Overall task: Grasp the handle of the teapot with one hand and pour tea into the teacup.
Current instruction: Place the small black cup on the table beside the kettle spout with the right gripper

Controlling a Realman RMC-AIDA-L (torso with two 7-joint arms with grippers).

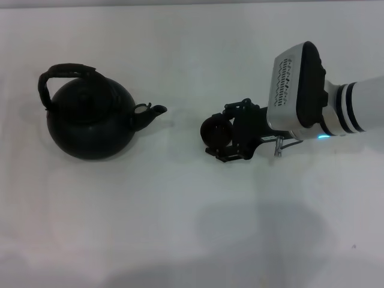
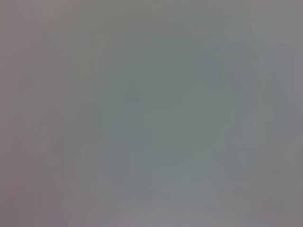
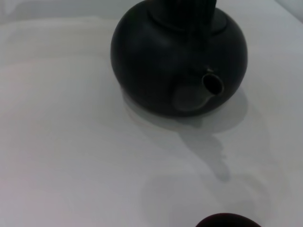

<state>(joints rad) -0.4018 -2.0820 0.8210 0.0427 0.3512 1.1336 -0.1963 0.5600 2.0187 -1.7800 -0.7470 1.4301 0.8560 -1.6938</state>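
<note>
Our right gripper (image 1: 223, 146) is clenched around the small round dark brown teacup (image 1: 216, 131), just right of the spout of the large matte black teapot (image 1: 90, 120). The teapot's rough arched handle (image 1: 65, 73) stands ungrasped at far left. We judge that nudging the cup leftward could knock the spout; the left gripper is unseen.

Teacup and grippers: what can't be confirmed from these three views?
- Right gripper: in the head view its dark fingers merge with the teacup, so grip or contact is unreadable.
- Teacup: the right wrist view's edge cuts off all but a rim sliver.
- Handle: cut off in the right wrist view above the teapot.
- Left gripper: not seen; the left wrist view is a featureless blur.
- Tea level: teapot closed, cup interior unreadable.
</note>
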